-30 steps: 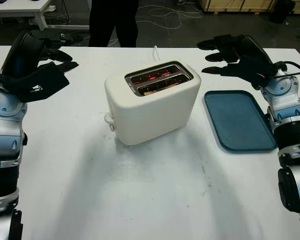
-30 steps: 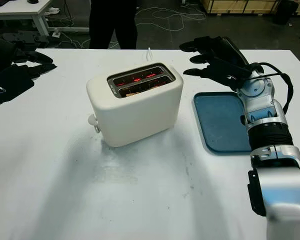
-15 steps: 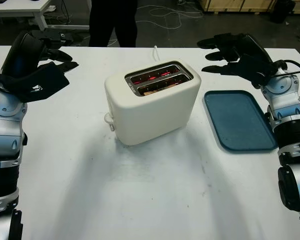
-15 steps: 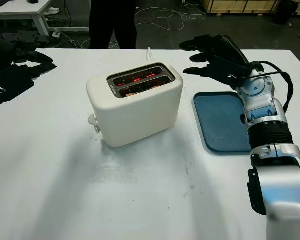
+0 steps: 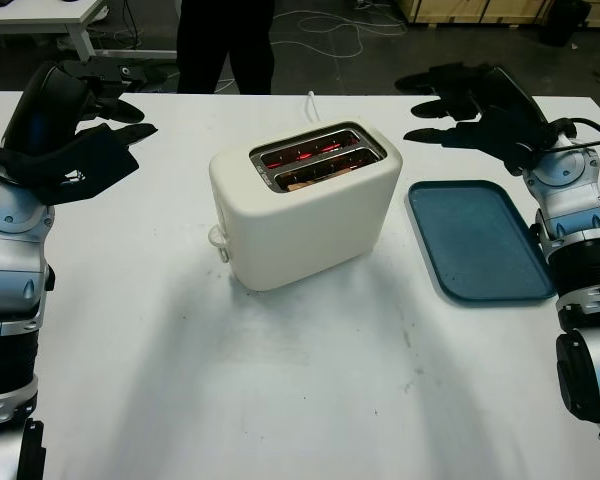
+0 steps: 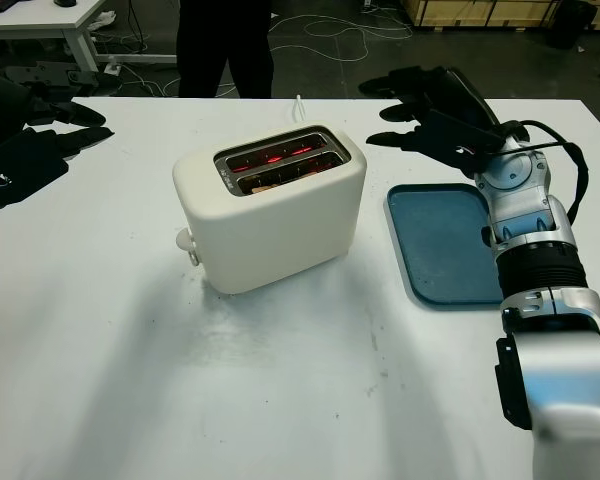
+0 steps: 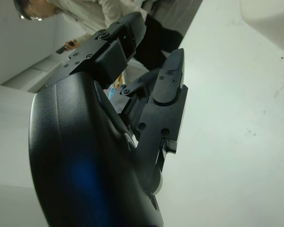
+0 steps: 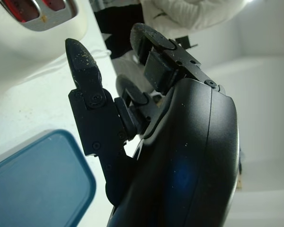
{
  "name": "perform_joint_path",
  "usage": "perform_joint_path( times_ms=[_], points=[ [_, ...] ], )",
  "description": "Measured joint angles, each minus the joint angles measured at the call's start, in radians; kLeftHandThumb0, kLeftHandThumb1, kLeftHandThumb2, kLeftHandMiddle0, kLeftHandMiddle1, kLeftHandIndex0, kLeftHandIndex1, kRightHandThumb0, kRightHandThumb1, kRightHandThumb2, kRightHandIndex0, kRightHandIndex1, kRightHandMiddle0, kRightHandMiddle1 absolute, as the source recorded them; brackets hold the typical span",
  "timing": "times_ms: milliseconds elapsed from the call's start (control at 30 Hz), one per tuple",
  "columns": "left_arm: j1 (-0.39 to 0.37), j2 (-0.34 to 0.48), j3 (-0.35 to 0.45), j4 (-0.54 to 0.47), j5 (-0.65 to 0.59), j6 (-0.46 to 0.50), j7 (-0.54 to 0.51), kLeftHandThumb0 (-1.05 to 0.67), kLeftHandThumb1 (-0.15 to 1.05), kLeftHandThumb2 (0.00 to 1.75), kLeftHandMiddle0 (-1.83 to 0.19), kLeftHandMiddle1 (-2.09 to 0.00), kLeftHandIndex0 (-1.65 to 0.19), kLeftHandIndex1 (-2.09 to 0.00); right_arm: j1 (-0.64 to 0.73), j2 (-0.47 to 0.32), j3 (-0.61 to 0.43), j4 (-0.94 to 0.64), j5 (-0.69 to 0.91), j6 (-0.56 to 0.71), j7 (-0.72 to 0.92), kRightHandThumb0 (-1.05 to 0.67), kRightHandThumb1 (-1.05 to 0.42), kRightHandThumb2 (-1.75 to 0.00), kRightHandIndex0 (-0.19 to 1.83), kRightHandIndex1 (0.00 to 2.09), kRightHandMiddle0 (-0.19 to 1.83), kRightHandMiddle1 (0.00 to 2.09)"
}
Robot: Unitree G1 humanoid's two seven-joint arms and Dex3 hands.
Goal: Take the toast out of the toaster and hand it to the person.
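A cream two-slot toaster [image 5: 305, 205] stands in the middle of the white table [image 5: 280, 380], its slots glowing red inside. Toast [image 5: 310, 178] sits low in the nearer slot, just a tan edge showing. My right hand [image 5: 450, 105] hangs open in the air to the right of the toaster, above the far end of the blue tray [image 5: 478, 240]. My left hand [image 5: 100, 135] is open and raised at the table's far left. A person [image 5: 225, 45] in dark trousers stands behind the table's far edge.
The empty blue tray lies flat to the right of the toaster. A white power cord [image 5: 311, 100] runs off the table's far edge behind the toaster. The toaster's lever [image 5: 217, 238] sticks out on its left end. Cables lie on the floor beyond.
My right hand has drifted slightly up. The left hand, the toaster and the tray have not moved.
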Motion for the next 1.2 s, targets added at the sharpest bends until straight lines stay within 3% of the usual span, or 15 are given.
perform_joint_path(
  times_ms=[1200],
  points=[
    [0.0, -0.008, -0.021, -0.004, -0.021, 0.001, -0.003, -0.17, 0.92, 0.02, -0.65, -0.58, -0.81, -0.03, 0.03, 0.001, -0.024, -0.131, 0.013, 0.114, 0.0, -0.28, -0.78, 0.0, 0.81, 0.0, 0.72, 0.0]
  ],
)
